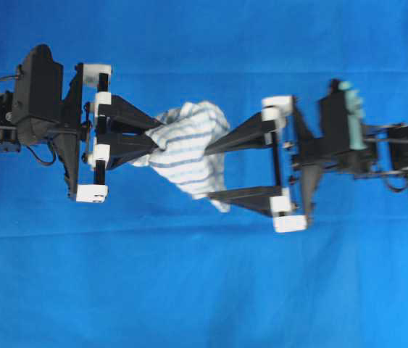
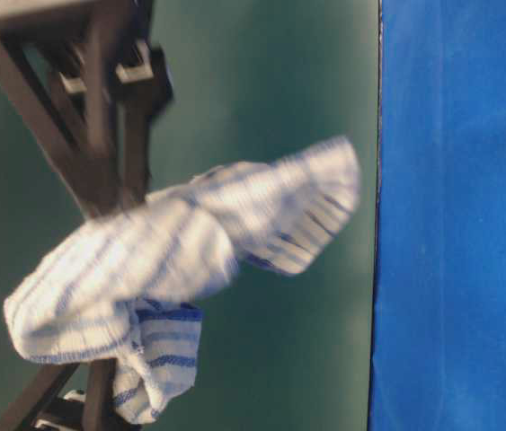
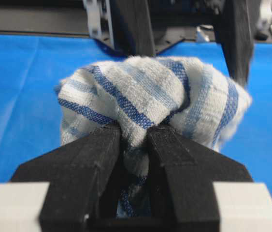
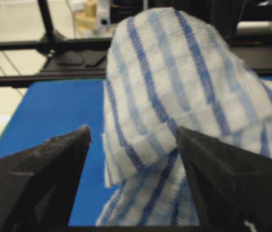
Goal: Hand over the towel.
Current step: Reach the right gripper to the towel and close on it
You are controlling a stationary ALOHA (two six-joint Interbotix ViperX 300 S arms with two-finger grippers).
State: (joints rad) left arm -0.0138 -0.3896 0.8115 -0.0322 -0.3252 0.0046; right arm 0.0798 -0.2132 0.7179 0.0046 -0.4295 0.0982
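While a plain blue sheet (image 1: 204,290) covers the whole surface in the overhead view, only the outer edges show anything else: a thin dark strip along the right border and dark base blocks at the far left and far right. In the table-level view the sheet fills the right part of the picture beside a dull green backdrop (image 2: 270,90). Pale floor and black frame bars show at the left of the right wrist view.

At the left of the overhead view, the left tool (image 1: 153,134) has its black fingers pinched together on the towel (image 1: 189,145), a white cloth with blue stripes; the left wrist view shows the fabric squeezed in the narrow gap between the two fingers and bulging out beyond them. The towel hangs above the sheet between the two arms. At the right, the right tool (image 1: 214,170) stands wide open, its fingers spread on either side of the towel's far end; the right wrist view shows one finger against the cloth and the other apart from it.

The table-level view is blurred, and the dark arm parts there are cut off by the frame, so I cannot tell which arm they belong to. Each tool's fingers cover part of the towel.
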